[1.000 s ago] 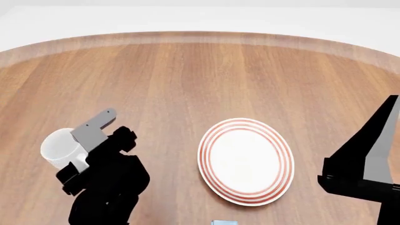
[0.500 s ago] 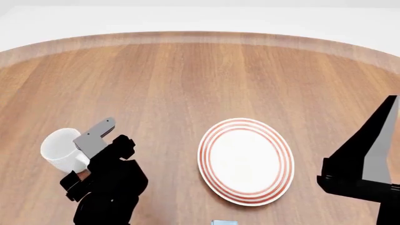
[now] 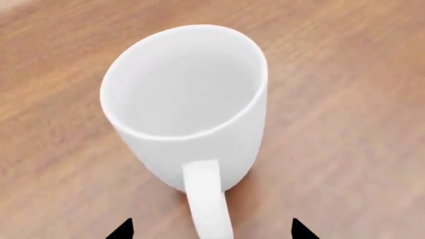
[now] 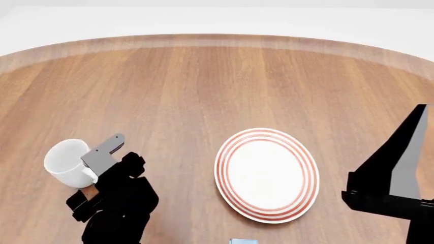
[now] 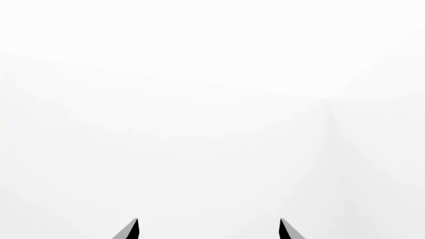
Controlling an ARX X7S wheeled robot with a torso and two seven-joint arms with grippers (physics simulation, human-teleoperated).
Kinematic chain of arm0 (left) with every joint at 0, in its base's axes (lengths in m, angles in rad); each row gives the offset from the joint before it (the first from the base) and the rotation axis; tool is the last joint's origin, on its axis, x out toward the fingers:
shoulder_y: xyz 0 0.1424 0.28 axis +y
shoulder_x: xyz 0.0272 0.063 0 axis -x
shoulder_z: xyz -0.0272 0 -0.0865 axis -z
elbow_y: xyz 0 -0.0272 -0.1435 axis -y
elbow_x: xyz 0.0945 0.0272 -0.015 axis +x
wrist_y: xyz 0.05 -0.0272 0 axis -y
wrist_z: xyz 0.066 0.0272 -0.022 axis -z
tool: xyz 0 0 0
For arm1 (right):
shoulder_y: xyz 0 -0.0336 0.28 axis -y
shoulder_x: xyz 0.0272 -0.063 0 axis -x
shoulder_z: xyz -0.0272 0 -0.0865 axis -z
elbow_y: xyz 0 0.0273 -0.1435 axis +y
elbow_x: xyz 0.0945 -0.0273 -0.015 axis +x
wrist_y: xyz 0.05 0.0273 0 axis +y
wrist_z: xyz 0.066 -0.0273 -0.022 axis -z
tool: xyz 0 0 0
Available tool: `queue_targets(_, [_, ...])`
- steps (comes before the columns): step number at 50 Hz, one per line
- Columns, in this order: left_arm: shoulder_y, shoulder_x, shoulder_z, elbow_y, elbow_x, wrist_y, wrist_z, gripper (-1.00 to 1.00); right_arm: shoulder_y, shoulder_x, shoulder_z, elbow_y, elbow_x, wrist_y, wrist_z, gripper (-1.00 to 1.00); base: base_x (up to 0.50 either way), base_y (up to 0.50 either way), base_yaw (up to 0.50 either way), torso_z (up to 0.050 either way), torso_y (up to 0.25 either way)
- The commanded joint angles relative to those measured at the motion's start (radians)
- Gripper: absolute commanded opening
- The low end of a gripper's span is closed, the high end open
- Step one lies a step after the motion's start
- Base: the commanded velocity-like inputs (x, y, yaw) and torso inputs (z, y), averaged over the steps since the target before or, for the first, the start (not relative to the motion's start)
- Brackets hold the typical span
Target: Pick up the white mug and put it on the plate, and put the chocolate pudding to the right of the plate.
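The white mug (image 4: 65, 161) stands upright and empty on the wooden table at the left, its loop handle (image 3: 208, 201) turned toward my left gripper (image 3: 210, 230). That gripper is open, with the handle lying between its two dark fingertips (image 3: 122, 231) and not touching either. In the head view the left gripper (image 4: 92, 176) sits just right of the mug. The plate (image 4: 267, 174), white with red rings, lies bare at centre right. A pale blue sliver (image 4: 243, 241) at the front edge may be the chocolate pudding. My right gripper (image 5: 208, 230) is open on nothing, facing blank white.
The right arm (image 4: 397, 175) rises at the table's right side, apart from the plate. The table's curved far rim (image 4: 217, 39) meets a white floor beyond. Bare wood lies between mug and plate.
My left gripper has drawn back and down from over the mug, leaving its rim uncovered. The mug, plate and right arm have stayed put.
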Motion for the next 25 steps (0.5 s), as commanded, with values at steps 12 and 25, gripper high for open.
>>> queue_targets(12, [-0.016,-0.018,0.02,-0.044,-0.009,0.011,0.01,-1.0,-0.003,0.006,-0.014,0.003,0.002,0.0,0.002,1.0,0.0,0.0,0.0,0.0,0.0])
queue_targets(25, [-0.011,-0.026,0.013,-0.047,-0.017,0.019,-0.007,-1.0,-0.004,0.01,-0.018,0.006,0.002,0.0,0.005,1.0,0.0,0.0,0.0,0.0,0.0])
